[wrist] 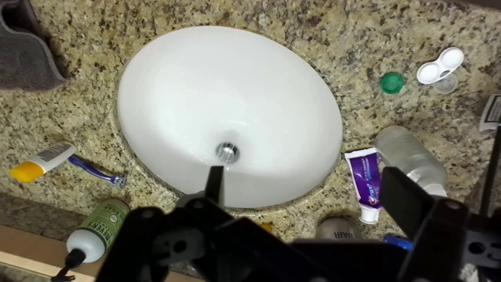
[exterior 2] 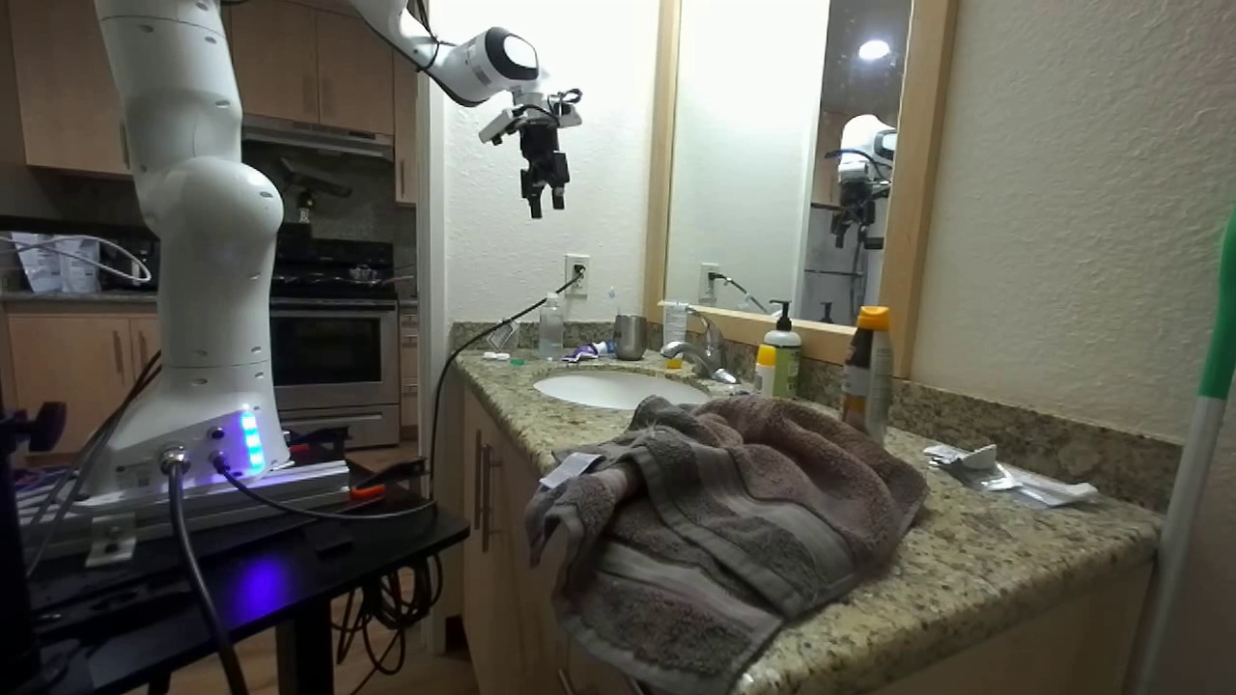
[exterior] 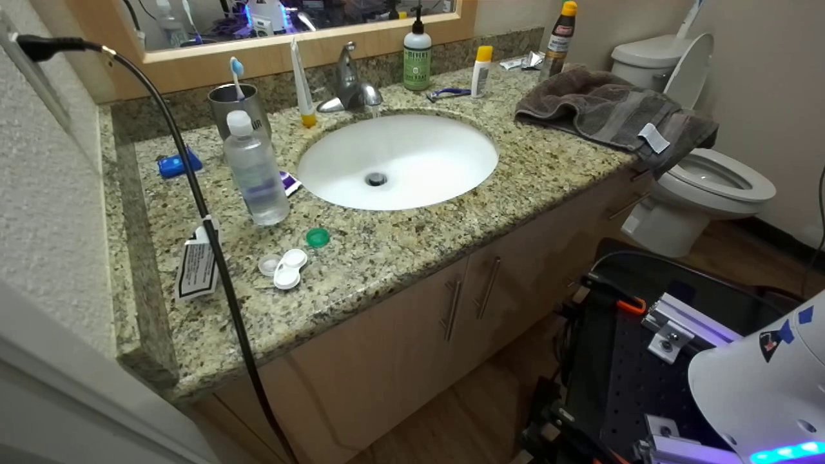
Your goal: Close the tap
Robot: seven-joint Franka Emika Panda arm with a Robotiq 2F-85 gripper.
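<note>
Wrist view has my gripper (wrist: 303,172) with its jaws spread wide, and in an exterior view it hangs well above the counter (exterior 2: 966,560). The tap (exterior: 349,90) is right behind the white sink (exterior: 438,151), between an upright white tube (exterior: 301,80) and the soap bottle (exterior: 417,61), with what looks like water (exterior: 375,112) running from its spout (exterior: 370,95). On my wrist cam it's mostly hidden by the gripper. Purple toothpaste (wrist: 364,176) lies beside the clear bottle (wrist: 407,152).

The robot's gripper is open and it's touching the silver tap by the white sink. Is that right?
Not touching: in an exterior view, the gripper hangs in the air, higher than the silver tap and apart from it. It is open, as you said.
</note>
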